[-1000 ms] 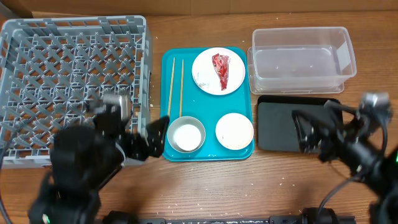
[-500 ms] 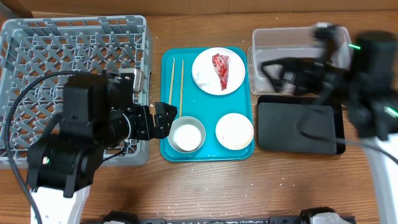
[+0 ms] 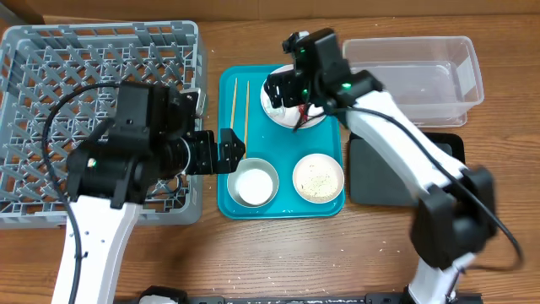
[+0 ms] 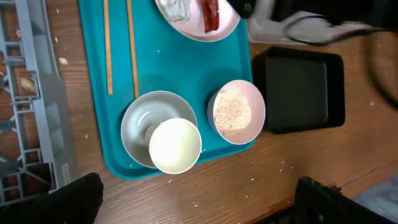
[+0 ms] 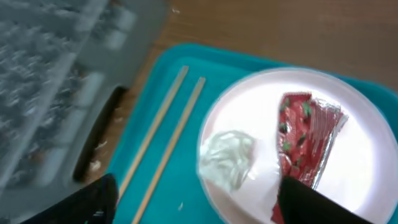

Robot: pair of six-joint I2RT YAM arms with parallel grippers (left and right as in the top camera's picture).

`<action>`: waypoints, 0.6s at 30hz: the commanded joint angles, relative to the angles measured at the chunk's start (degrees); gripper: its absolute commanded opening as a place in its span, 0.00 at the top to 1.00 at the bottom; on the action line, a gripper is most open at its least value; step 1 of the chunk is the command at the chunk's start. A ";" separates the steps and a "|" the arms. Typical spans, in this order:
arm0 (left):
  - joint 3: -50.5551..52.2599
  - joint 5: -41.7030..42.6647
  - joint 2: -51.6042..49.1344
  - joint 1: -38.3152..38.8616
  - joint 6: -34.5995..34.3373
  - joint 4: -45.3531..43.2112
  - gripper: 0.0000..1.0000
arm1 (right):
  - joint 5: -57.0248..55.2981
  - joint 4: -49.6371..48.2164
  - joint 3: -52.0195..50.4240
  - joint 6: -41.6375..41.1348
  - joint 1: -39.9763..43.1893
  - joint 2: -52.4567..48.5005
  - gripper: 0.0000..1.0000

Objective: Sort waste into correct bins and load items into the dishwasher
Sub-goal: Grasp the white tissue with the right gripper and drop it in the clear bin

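My right gripper [image 5: 199,205] is open low over the large white plate [image 5: 360,186], its jaws either side of the crumpled tissue [image 5: 227,158], one finger at the red wrapper [image 5: 305,140]. Overhead, the right gripper [image 3: 287,93] covers much of the plate [image 3: 314,118]. My left gripper [image 3: 232,152] is open at the teal tray's left edge, empty, above bare wood in its wrist view [image 4: 202,205]. On the tray are two chopsticks [image 3: 234,114], a white cup [image 4: 175,145] in a grey bowl [image 4: 140,121], and a dish of rice [image 3: 318,177].
The grey dish rack [image 3: 51,84] fills the left side, under my left arm. The clear tub [image 3: 422,76] stands at the back right, with the black tray [image 3: 380,173] in front of it, partly under my right arm. Rice grains dot the wood near the teal tray [image 3: 283,143].
My right arm swung from the black tray, past the clear tub, to the plate, and its jaws narrowed a little. My left arm came down and moved toward the tray's left edge.
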State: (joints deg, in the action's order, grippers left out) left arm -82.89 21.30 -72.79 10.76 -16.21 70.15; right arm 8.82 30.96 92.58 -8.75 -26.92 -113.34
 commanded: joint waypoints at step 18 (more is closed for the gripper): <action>-11.72 -2.25 14.43 4.26 7.48 1.73 0.00 | 2.91 1.29 1.33 -0.20 1.95 0.68 0.96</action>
State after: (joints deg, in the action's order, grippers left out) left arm -93.56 21.98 -63.37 14.66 -11.99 71.09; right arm 11.05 31.55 92.60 -9.04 -26.94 -124.57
